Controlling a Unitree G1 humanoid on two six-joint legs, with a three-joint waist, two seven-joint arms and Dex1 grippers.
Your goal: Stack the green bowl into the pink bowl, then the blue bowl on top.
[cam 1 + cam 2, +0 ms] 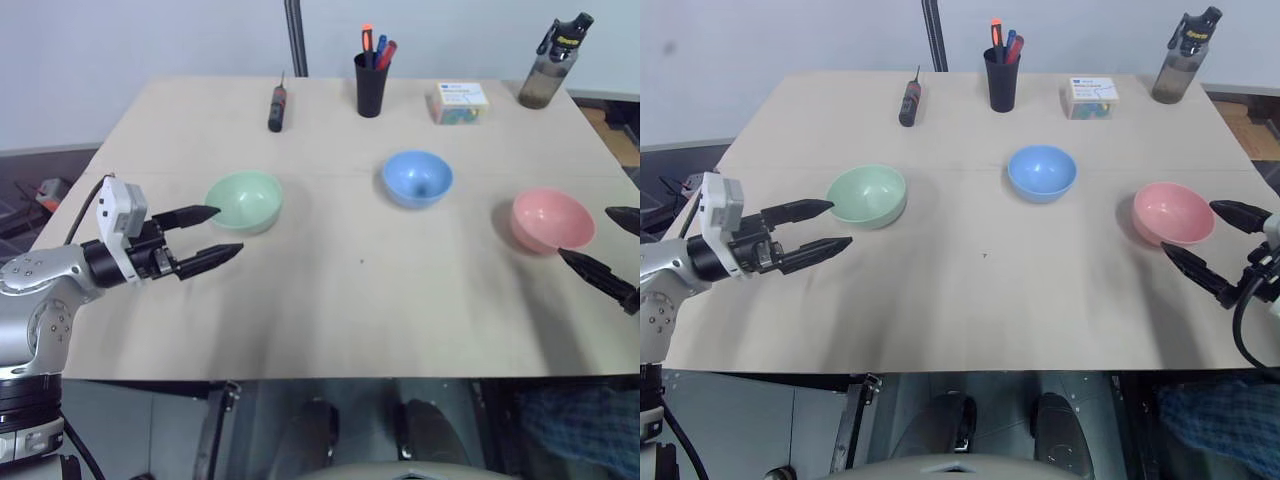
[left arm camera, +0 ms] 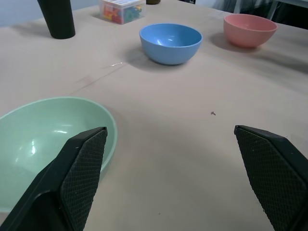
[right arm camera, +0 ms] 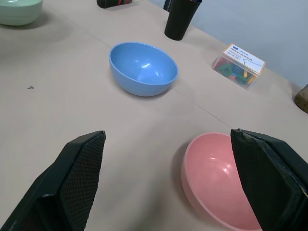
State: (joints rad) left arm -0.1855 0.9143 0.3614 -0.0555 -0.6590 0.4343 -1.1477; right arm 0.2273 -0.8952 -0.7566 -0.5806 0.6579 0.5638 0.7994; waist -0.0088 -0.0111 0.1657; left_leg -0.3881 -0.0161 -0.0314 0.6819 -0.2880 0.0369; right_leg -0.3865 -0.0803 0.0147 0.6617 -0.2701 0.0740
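Bowls sitting apart on table (image 1: 340,300): green bowl (image 1: 244,200) left, blue bowl (image 1: 417,178) middle, pink bowl (image 1: 552,220) right. Left gripper (image 1: 212,234) hovering by green, jaws wide, empty; right gripper (image 1: 1205,240) flanking pink, jaws wide.

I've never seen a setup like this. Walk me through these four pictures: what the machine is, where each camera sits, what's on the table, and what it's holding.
This is a humanoid robot with two arms, each ending in a two-fingered black gripper. Two pictures come from cameras in its head, looking down over a table. The other two come from cameras on its wrists, looking out between the fingers.

On the table stand three separate bowls: the green bowl, the blue bowl and the pink bowl. Behind them are a screwdriver, a black cup of pens, a small clear box and a bottle.

The left gripper and right gripper are both open and hold nothing.
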